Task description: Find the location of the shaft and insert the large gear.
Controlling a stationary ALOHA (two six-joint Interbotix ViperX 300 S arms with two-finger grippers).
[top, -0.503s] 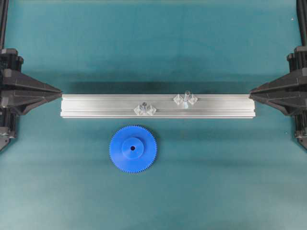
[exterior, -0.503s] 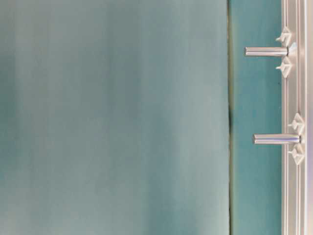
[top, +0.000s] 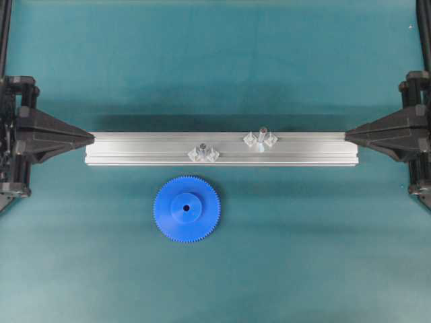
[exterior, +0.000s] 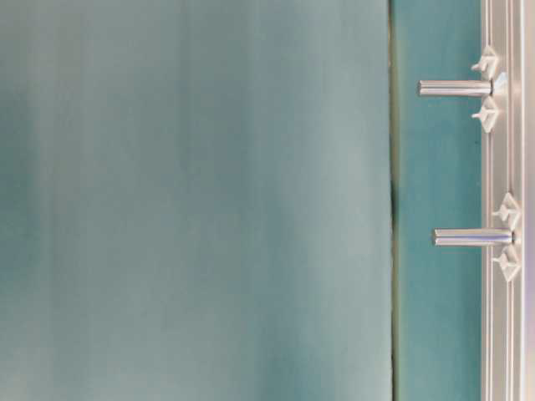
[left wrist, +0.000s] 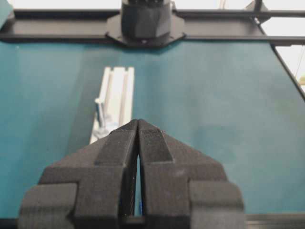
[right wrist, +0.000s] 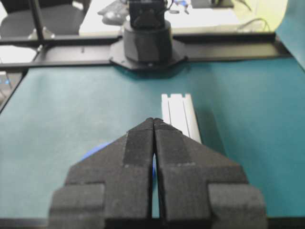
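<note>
I see the big green table [top: 215, 60] under everything. On it lies a long silver rail [top: 135, 149], going from side to side in the view from above. My left hand [top: 92, 137] points at one end of the rail and my right hand [top: 346, 136] points at the other end. Both hands are pressed closed with nothing in them; in the wrist views the fingers [left wrist: 125, 143] of the left one meet at the tips, and the right one looks the same.

The large gear [top: 186, 208] is bright blue and round. It lies flat on the table, just beside the rail on the near side, closer to my left hand. Nothing touches it.

Two small pins stand up from the rail. The shaft [top: 262, 134] is the one near the middle and a bit toward my right hand, with little clear mounts [top: 271, 140] on each side. The other pin, about as tall, stands closer to the gear.
</note>
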